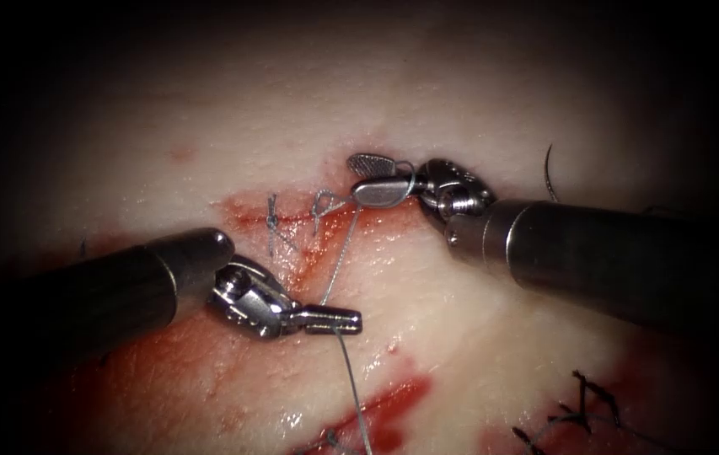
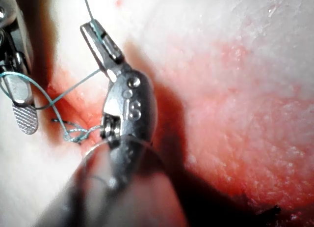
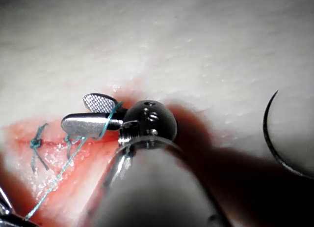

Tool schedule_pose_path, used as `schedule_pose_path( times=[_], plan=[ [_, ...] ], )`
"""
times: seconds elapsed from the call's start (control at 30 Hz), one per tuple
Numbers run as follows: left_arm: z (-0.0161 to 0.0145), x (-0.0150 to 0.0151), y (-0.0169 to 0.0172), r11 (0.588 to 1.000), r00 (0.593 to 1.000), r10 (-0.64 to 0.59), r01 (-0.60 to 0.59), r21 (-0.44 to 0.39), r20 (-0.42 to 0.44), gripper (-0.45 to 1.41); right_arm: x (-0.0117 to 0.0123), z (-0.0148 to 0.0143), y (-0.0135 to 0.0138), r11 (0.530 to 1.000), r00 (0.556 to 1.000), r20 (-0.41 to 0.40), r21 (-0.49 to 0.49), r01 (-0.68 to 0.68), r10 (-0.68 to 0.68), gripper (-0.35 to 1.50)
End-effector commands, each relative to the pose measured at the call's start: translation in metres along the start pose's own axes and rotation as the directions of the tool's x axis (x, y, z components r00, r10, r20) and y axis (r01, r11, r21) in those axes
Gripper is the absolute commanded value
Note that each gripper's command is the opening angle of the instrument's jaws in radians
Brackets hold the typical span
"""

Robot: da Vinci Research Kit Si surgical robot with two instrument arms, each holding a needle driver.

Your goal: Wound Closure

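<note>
On the tissue, needle upright, left tool gripping thread

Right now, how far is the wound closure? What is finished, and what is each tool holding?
Done: one tied knot with cut ends sits across the cut. In hand: beside it a second stitch is only looped; the left tool is shut on the thread, which also loops around the right tool's open jaws. The needle lies free on the tissue, right of the cut. Left: this knot.
</note>
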Motion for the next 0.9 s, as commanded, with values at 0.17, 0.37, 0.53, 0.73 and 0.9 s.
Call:
schedule_pose_path(
  times=[0.17, 0.37, 0.53, 0.73, 0.9],
  plan=[
    [0.0006, -0.0005, -0.0003, 1.000, 1.000, -0.003, 0.003, -0.001, -0.004, -0.45, -0.0008, -0.0002, 0.0008, 0.978, 0.984, 0.009, -0.111, -0.177, 0.180, 1.26],
    [0.0007, -0.0004, -0.0002, 1.000, 1.000, -0.014, 0.014, -0.005, -0.005, -0.45, -0.0012, -0.0005, 0.0003, 0.965, 0.980, -0.016, -0.173, -0.196, 0.196, 1.31],
    [0.0009, -0.0005, -0.0001, 1.000, 1.000, -0.024, 0.024, -0.009, -0.007, -0.45, -0.0017, 0.0000, 0.0001, 0.937, 0.971, 0.020, -0.270, -0.222, 0.236, 1.31],
    [0.0010, -0.0005, 0.0001, 1.000, 1.000, -0.023, 0.023, -0.016, -0.008, -0.45, -0.0021, 0.0002, 0.0003, 0.913, 0.973, 0.047, -0.359, -0.196, 0.227, 1.31],
    [0.0010, -0.0005, 0.0001, 0.999, 1.000, -0.029, 0.028, -0.017, -0.010, -0.45, -0.0022, 0.0006, 0.0008, 0.898, 0.979, 0.017, -0.402, -0.181, 0.205, 1.31]
  ],
)
